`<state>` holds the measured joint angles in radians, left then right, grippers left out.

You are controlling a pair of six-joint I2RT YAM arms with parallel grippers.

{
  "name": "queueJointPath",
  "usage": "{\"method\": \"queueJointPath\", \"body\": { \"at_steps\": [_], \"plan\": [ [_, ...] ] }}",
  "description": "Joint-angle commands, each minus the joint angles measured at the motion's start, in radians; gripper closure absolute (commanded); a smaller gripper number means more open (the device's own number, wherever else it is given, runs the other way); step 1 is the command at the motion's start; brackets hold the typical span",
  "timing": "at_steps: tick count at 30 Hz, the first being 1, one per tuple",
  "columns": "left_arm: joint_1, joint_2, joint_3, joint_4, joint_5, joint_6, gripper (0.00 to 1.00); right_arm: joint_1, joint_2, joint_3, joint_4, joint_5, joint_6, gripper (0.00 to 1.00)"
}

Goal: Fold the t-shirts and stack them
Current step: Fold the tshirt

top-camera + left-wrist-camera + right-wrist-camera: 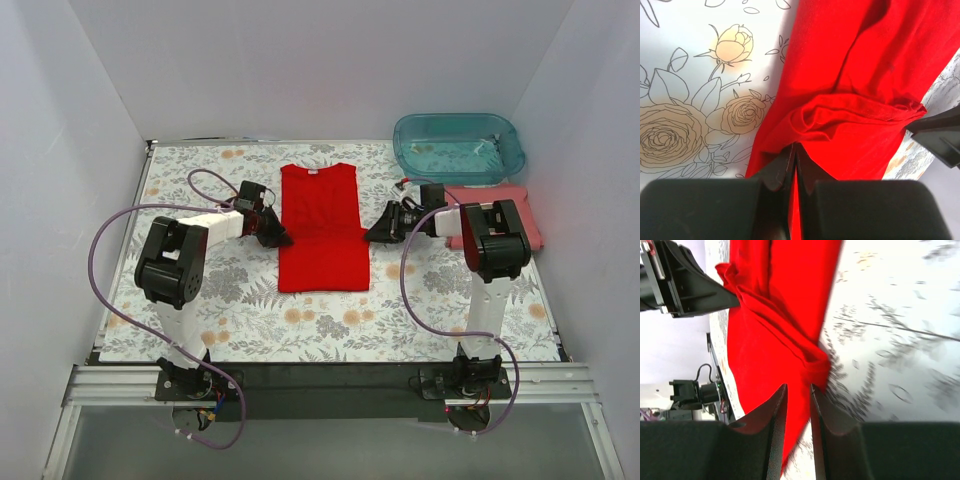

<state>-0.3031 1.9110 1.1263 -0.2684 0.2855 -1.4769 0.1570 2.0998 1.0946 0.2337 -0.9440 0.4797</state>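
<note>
Red t-shirt point(322, 255) lies in the middle of the tabletop point(300, 330), its sleeves turned in to make a long strip, the hem end already folded up to the middle. The left claw point(277, 236) clamps one of its side edges; the right claw is part open at the other. Farther right, the pink t-shirt point(525, 205) lies folded, awaiting stacking.

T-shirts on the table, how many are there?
2. The bright red cloth t-shirt lies in the middle; the folded salmon-pink cloth t-shirt lies far right, partly hidden.
</note>
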Motion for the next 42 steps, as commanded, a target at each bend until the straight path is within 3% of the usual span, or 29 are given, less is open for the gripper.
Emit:
{"method": "queueJointPath", "body": {
  "at_steps": [1,10,14,17,18,19,23,26,30,42],
  "plan": [
    [0.009,-0.015,-0.036,-0.026,-0.046,0.026,0.99,-0.031,-0.067,-0.018,0.015,0.016,0.000,0.69],
    [0.009,-0.130,-0.066,-0.034,-0.011,0.023,0.95,0.072,-0.172,-0.128,0.023,-0.038,0.011,0.69],
    [0.009,-0.284,-0.076,-0.090,-0.055,0.047,0.83,0.076,-0.272,-0.212,0.004,0.007,0.019,0.68],
    [0.006,-0.419,-0.106,-0.169,-0.159,0.082,0.68,0.095,-0.378,-0.210,-0.225,0.149,-0.082,0.63],
    [0.005,-0.453,-0.123,-0.201,-0.178,0.093,0.61,0.119,-0.405,-0.203,-0.296,0.263,-0.142,0.62],
    [0.004,-0.484,-0.152,-0.215,-0.195,0.101,0.59,0.131,-0.429,-0.200,-0.403,0.318,-0.159,0.61],
    [-0.011,-0.633,-0.241,-0.299,-0.273,0.144,0.47,0.206,-0.568,-0.211,-0.566,0.568,-0.184,0.48],
    [-0.034,-0.697,-0.308,-0.336,-0.308,0.148,0.42,0.280,-0.612,-0.203,-0.661,0.724,-0.170,0.44],
    [-0.082,-0.722,-0.352,-0.348,-0.335,0.142,0.39,0.351,-0.604,-0.182,-0.698,0.835,-0.147,0.43],
    [-0.220,-0.615,-0.286,-0.319,-0.398,0.121,0.34,0.455,-0.460,-0.078,-0.706,0.858,-0.121,0.47]
  ]
}}
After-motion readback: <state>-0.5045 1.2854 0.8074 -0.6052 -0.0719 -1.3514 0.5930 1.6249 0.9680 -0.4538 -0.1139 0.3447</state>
